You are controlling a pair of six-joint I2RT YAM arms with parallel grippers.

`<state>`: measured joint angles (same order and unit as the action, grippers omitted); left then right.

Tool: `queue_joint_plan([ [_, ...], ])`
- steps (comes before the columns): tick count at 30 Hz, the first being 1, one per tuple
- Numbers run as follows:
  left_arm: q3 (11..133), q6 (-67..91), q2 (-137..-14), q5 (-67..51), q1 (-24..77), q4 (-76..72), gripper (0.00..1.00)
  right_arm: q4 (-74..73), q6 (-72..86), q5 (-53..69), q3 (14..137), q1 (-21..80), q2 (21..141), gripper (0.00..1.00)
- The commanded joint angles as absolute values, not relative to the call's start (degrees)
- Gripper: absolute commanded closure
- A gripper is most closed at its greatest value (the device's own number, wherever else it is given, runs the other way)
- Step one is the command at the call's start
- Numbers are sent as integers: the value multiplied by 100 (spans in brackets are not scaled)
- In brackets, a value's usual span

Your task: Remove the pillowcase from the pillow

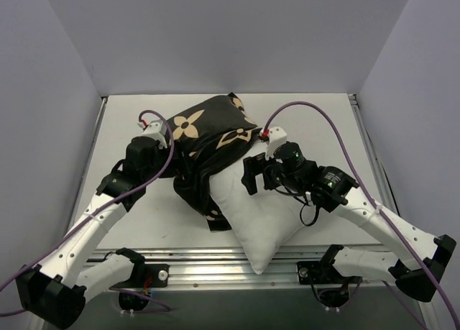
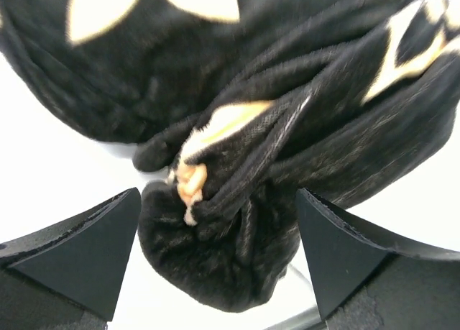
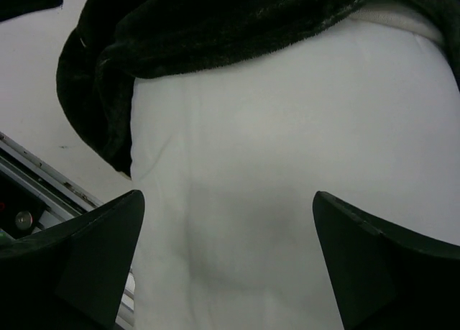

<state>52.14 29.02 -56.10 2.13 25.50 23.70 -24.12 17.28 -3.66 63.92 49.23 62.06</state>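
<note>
The black pillowcase (image 1: 205, 132) with tan flower and star motifs is bunched over the far end of the white pillow (image 1: 262, 215), whose near half lies bare, pointing at the table's front edge. My left gripper (image 1: 175, 156) is open at the pillowcase's left side; in the left wrist view a gathered fold of the pillowcase (image 2: 230, 229) sits between its fingers (image 2: 86, 258). My right gripper (image 1: 249, 175) is open just above the bare pillow (image 3: 287, 165), close to the pillowcase's rolled hem (image 3: 215, 35).
The white table (image 1: 129, 222) has grey walls on three sides. A metal rail (image 1: 215, 262) runs along the near edge under the pillow's tip, and it also shows in the right wrist view (image 3: 43, 179). Purple cables loop over both arms.
</note>
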Motion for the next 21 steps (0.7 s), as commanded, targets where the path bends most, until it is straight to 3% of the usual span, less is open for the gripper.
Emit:
queue_joint_plan([
  [1,5982,2268,-6220,-403,2593,2716,3,-2171,1679,-396,6574,4572,6363,1],
  [8,8312,1356,-7978,-325,3348,2900,3,-1662,1697,1123,6179,2649,6354,0],
  [14,9990,958,-9622,-483,3691,3102,4,-1336,1696,1819,6135,2303,6679,0],
  [17,10361,862,-10255,-624,3718,3304,9,-1257,1775,2090,6082,2224,6977,0],
  [20,10564,782,-10643,-598,3727,3401,22,-1143,1740,2355,5986,2206,7337,0],
  [21,10591,765,-10704,-476,3735,3445,32,-1099,1714,2355,5968,2206,7443,0],
])
